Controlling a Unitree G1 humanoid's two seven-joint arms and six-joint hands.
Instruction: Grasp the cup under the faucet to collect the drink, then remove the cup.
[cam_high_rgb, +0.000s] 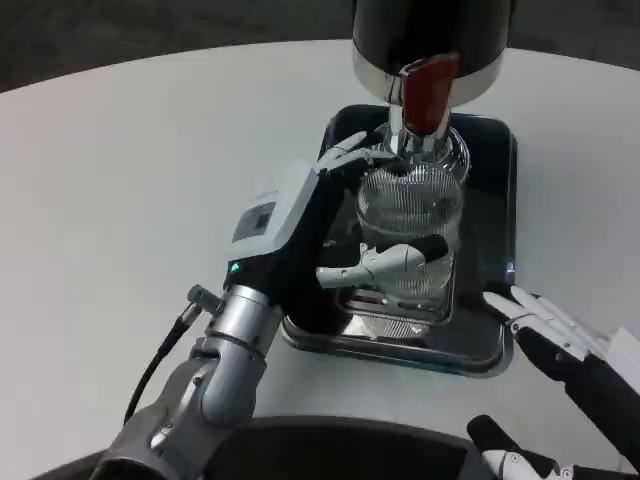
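Just one cup (412, 225), two hands, one tray (497, 345)

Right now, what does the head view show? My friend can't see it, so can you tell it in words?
The robot's left hand grips a ribbed clear cup standing on a dark drip tray, right under the red-handled faucet of a black drink dispenser. Its right hand waits open by the tray's near right corner, on a white table.
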